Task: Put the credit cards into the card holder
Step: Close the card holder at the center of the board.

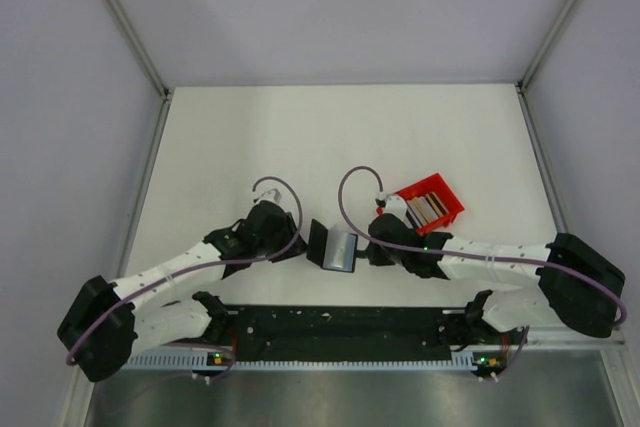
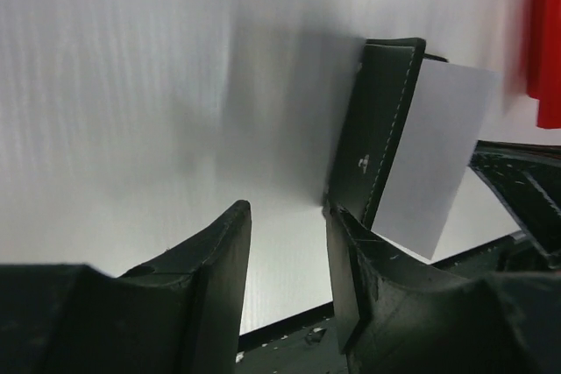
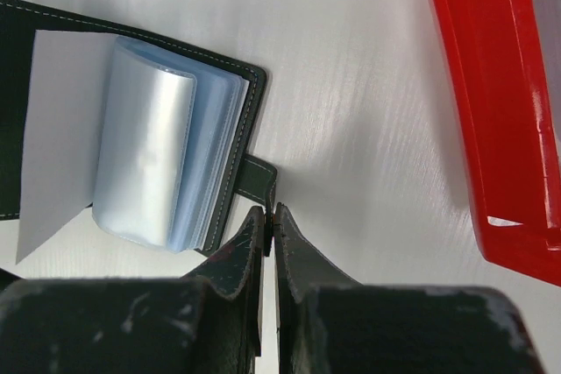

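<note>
Starts at the left with the left gripper (image 2: 287, 209), jaws moderately parted and gripping nothing, only bare table (image 2: 131, 111) between them. Rests one finger (image 2: 351, 286) against the foot of the card holder (image 2: 377, 129), its black cover upright there, probably propped to hold the wallet open. Finds, in the middle, the clear blue-grey sleeves (image 3: 166, 155) fanned out beside a pale leaf (image 3: 53, 129), ready for loading. Meets next the right gripper (image 3: 270, 214), pinched fully closed with its tips at the holder's small tab (image 3: 260, 179). Cannot confirm an actual nip on it, yet seems meant to pin the wallet down. Ends at the right with the red tray (image 1: 452, 197), just beside that gripper, with the credit cards (image 1: 428, 207) stacked inside, none visibly loaded.
</note>
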`<state>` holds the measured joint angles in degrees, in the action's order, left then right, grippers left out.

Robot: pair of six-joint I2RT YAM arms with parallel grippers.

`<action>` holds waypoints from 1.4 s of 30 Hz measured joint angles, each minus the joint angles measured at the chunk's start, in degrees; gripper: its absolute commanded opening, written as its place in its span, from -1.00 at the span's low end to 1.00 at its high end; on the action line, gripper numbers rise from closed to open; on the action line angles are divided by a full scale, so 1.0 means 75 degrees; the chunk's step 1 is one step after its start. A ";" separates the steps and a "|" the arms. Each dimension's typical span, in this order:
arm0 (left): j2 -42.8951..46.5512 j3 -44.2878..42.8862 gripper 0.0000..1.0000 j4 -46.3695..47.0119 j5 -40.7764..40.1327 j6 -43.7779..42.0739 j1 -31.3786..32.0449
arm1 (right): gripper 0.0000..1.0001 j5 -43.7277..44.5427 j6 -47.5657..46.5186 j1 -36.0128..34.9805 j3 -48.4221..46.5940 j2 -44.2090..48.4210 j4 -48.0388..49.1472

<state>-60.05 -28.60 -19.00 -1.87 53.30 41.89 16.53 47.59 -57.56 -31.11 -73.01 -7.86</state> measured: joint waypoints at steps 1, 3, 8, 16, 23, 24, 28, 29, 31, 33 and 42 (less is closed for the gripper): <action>-0.0009 0.0032 -0.14 0.0201 0.0154 0.0026 -0.0003 | -1.00 -0.0003 0.0000 0.0000 0.0000 0.0000 -0.0003; -0.0044 0.0052 -0.17 0.0621 0.0466 0.0047 -0.0015 | -1.00 -0.0003 0.0000 0.0006 0.0000 0.0003 -0.0015; -0.0289 0.0047 -0.22 0.1594 0.1335 -0.0137 -0.0023 | -1.00 0.0000 0.0003 0.0015 0.0000 0.0023 -0.0050; -0.1923 -0.0801 -0.32 0.1961 0.2413 -0.0880 0.0015 | -1.00 0.0111 0.0184 0.0015 0.0105 0.0548 -0.0044; -0.3107 -0.1565 -0.40 0.1807 0.2433 -0.1174 0.0638 | -1.00 0.0085 0.0428 0.0041 0.0391 0.0670 0.0315; -0.3276 -0.1705 -0.41 0.1763 0.2390 -0.1204 0.0714 | -1.00 0.0079 0.0466 0.0047 0.0452 0.0723 0.0376; -0.3794 -0.2002 -0.46 0.1670 0.2180 -0.1201 0.0886 | -1.00 0.0079 0.0577 0.0047 0.0632 0.0950 0.0460; -0.3896 -0.2028 -0.46 0.1617 0.2119 -0.1177 0.0924 | -1.00 0.0082 0.0609 0.0047 0.0653 0.1017 0.0475; -0.3995 -0.2078 -0.48 0.1580 0.2092 -0.1116 0.0930 | -1.00 0.0093 0.0659 0.0047 0.0711 0.1157 0.0490; -0.4036 -0.2119 -0.48 0.1527 0.2081 -0.1055 0.0933 | -1.00 0.0096 0.0670 0.0050 0.0764 0.1265 0.0501; -0.4039 -0.2020 -0.52 0.1679 0.1877 -0.0414 0.1008 | -1.00 -0.0425 0.0411 0.0050 0.0265 0.0239 0.0533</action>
<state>-90.35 -43.75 -6.42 12.21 50.19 49.45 13.34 50.68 -57.19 -29.12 -71.22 -3.86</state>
